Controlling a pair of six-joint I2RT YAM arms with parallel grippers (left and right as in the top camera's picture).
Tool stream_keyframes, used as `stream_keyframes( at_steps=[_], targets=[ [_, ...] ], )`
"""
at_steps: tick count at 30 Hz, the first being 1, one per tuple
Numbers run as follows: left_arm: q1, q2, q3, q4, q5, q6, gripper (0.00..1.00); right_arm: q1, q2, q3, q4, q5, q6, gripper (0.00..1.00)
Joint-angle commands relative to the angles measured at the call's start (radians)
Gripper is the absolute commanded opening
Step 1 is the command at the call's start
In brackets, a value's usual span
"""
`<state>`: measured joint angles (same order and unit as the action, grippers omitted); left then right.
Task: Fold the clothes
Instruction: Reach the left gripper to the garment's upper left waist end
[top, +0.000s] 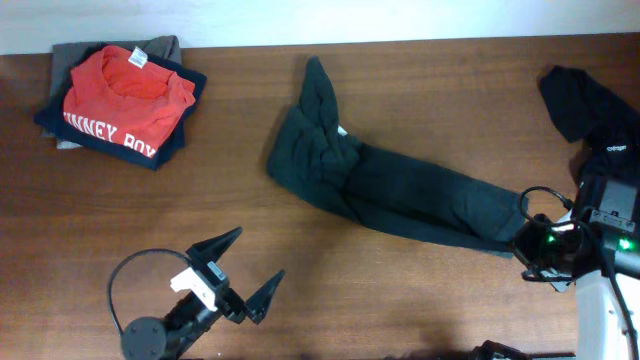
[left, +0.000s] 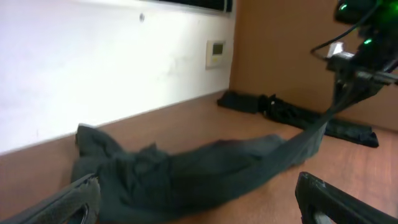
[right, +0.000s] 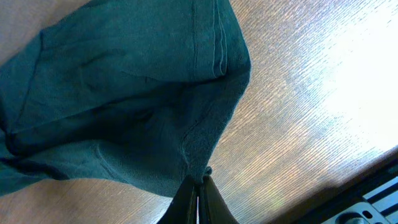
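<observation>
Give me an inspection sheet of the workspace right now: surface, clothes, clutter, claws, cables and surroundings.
Surface: wooden table, brown grain.
Job's things: dark garment stretched in a rumpled strip across the middle; folded stack with a red shirt on top at the far left; black garment bunched at the far right.
Clutter: nothing seen.
Grippers: left claw open and empty, apart from the clothes; right claw shut on the dark garment's right end.
Cables: cable loop by the left arm; thin cable arching near the right claw.
Surroundings: white wall behind the table, with a small wall plate.
</observation>
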<state>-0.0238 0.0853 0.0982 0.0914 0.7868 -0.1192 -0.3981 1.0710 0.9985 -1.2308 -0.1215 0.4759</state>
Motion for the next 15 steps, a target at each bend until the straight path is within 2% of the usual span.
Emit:
stream_keyframes(
  at_steps=[1,5,9,13,15],
  targets=[
    [0.005,0.024,0.077,0.003,0.035,-0.019,0.99,0.004,0.008,0.021,-0.004,0.001,0.011,0.04],
    [0.005,0.137,0.259,-0.167,0.002,0.028,0.99,0.004,0.008,0.021,-0.002,-0.002,0.012,0.04],
    [0.005,0.399,0.566,-0.502,-0.028,0.207,1.0,0.004,0.008,0.021,0.005,-0.003,0.012,0.04],
    [-0.002,0.68,0.889,-0.839,-0.081,0.31,0.99,0.004,0.008,0.021,0.006,-0.009,0.011,0.04],
    [-0.023,0.814,1.036,-0.966,-0.057,0.344,0.99,0.004,0.008,0.021,0.006,-0.009,0.01,0.04]
  ],
)
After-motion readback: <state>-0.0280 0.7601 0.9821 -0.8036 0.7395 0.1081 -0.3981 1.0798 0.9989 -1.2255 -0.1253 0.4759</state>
